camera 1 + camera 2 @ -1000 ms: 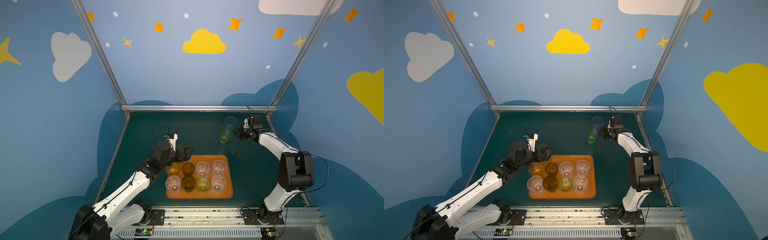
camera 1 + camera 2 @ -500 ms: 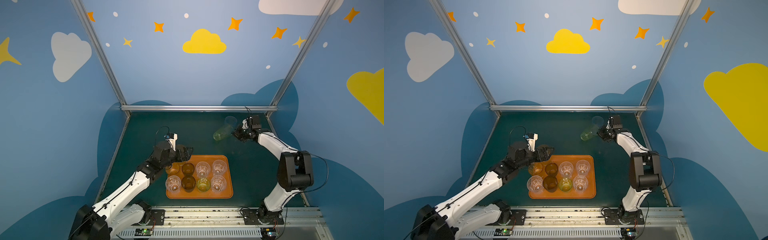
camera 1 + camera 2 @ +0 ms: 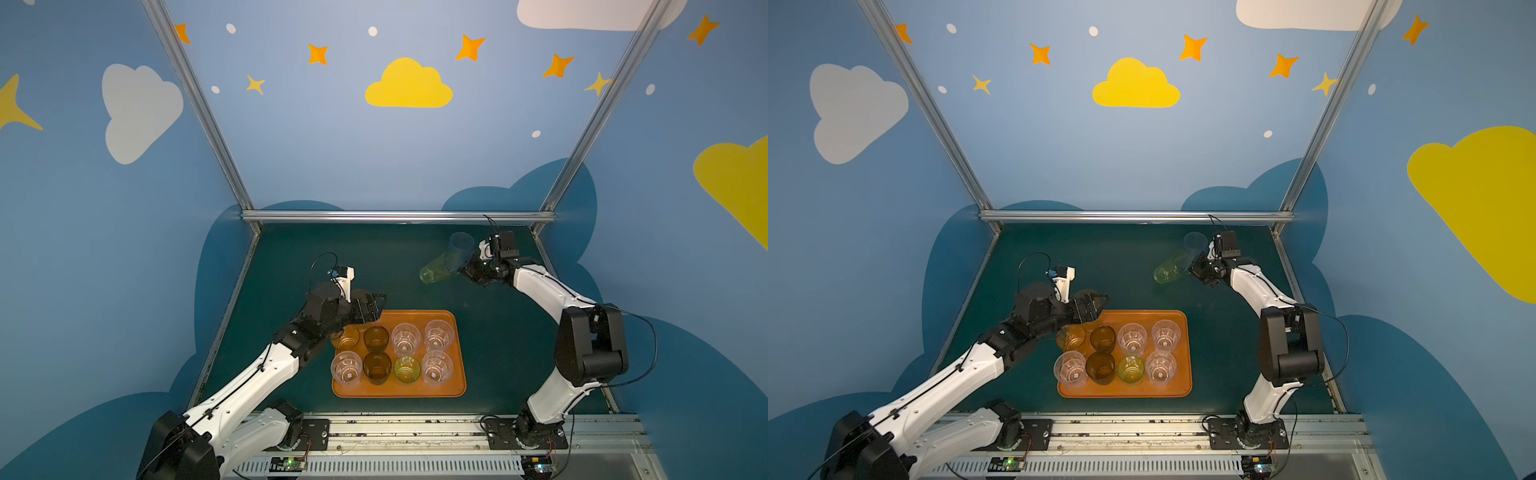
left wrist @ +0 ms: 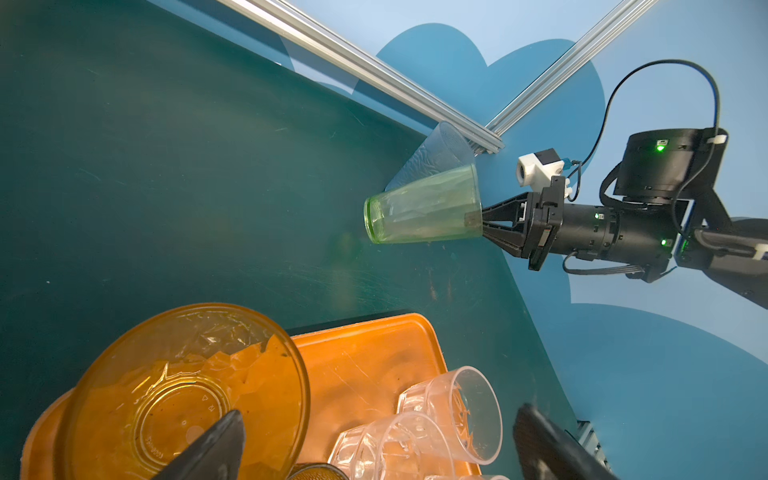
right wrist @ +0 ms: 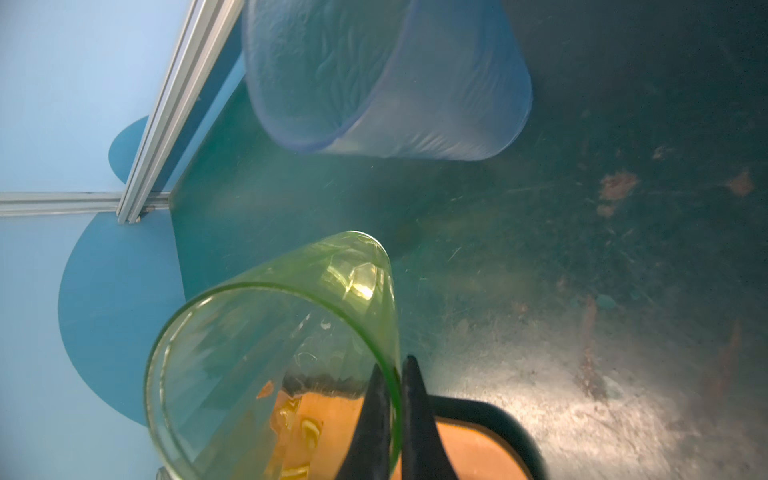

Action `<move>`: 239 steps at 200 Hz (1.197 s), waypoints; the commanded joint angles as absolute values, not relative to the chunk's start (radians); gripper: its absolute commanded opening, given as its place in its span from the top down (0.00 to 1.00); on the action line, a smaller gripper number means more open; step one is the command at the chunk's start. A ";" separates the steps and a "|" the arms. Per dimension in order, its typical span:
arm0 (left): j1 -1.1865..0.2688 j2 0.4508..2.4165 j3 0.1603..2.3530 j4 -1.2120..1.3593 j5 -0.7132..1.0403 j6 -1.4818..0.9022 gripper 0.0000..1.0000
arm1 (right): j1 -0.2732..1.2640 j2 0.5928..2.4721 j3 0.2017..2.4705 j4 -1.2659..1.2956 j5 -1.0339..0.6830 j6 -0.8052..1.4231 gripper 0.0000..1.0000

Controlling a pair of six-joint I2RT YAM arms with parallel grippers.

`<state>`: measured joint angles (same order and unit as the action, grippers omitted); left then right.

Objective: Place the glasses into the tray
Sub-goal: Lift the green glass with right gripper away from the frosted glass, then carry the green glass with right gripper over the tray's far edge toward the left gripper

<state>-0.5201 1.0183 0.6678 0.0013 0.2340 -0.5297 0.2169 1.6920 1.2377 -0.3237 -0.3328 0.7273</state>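
Note:
My right gripper [image 5: 392,365] is shut on the rim of a tall green glass [image 3: 436,270] [image 5: 270,353], one finger inside and one outside. That glass is tipped almost level at the table's far right, its base towards the middle. A tall greyish-clear glass [image 3: 460,245] [image 5: 386,79] stands just behind it. The orange tray [image 3: 399,391] [image 3: 1125,393] holds several short glasses. An amber glass [image 3: 345,337] [image 4: 187,395] stands in its far left corner. My left gripper [image 3: 374,306] [image 4: 380,415] hangs open just above that amber glass, holding nothing.
Metal frame rails [image 3: 399,216] and blue walls close in the dark green table [image 3: 353,266] at the back and sides. The arms' base rail [image 3: 399,424] runs along the front edge. The right arm's elbow [image 3: 590,345] rises to the right of the tray.
The green glass has gone from upright to nearly level as my right gripper closed on its rim. The left arm has not moved.

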 commanded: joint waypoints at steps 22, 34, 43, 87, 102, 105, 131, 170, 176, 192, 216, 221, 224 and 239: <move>-0.523 0.980 0.685 -0.015 0.225 -0.552 0.00 | 0.254 1.583 1.243 -0.380 -0.313 0.678 1.00; -0.523 0.973 0.693 -0.021 0.239 -0.557 0.00 | 0.266 1.565 1.241 -0.399 -0.303 0.669 1.00; -0.524 0.970 0.695 -0.016 0.251 -0.563 0.00 | 0.275 1.546 1.235 -0.408 -0.291 0.664 1.00; -0.526 0.952 0.701 -0.017 0.269 -0.594 0.00 | 0.319 1.440 1.201 -0.448 -0.233 0.630 1.00; -0.527 0.954 0.724 -0.044 0.266 -0.610 0.00 | 0.330 1.405 1.198 -0.480 -0.210 0.614 1.00; -0.526 0.955 0.729 -0.047 0.271 -0.609 0.00 | 0.333 1.397 1.197 -0.486 -0.205 0.611 1.00; -0.536 0.963 0.766 -0.072 0.299 -0.619 0.00 | 0.349 1.316 1.155 -0.504 -0.174 0.601 1.00; -0.571 0.976 0.803 -0.126 0.273 -0.623 0.00 | 0.369 1.236 1.121 -0.534 -0.160 0.592 1.00; -0.577 0.980 0.811 -0.137 0.270 -0.622 0.00 | 0.373 1.228 1.119 -0.543 -0.156 0.589 1.00; -0.596 0.993 0.831 -0.161 0.266 -0.617 0.00 | 0.382 1.218 1.118 -0.564 -0.152 0.582 1.00; -0.631 1.015 0.850 -0.186 0.241 -0.620 0.00 | 0.395 1.218 1.123 -0.595 -0.154 0.572 1.00; -0.637 1.018 0.854 -0.190 0.235 -0.622 0.00 | 0.397 1.219 1.124 -0.602 -0.153 0.570 1.00; -0.641 1.020 0.856 -0.192 0.234 -0.622 0.00 | 0.399 1.219 1.123 -0.605 -0.155 0.569 1.00; -0.663 1.027 0.861 -0.196 0.219 -0.625 0.00 | 0.411 1.224 1.126 -0.614 -0.155 0.565 1.00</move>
<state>-0.6361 1.0161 0.8310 -0.1596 0.2539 -0.6212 0.3946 1.2343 1.1217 -0.5888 -0.1600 0.5854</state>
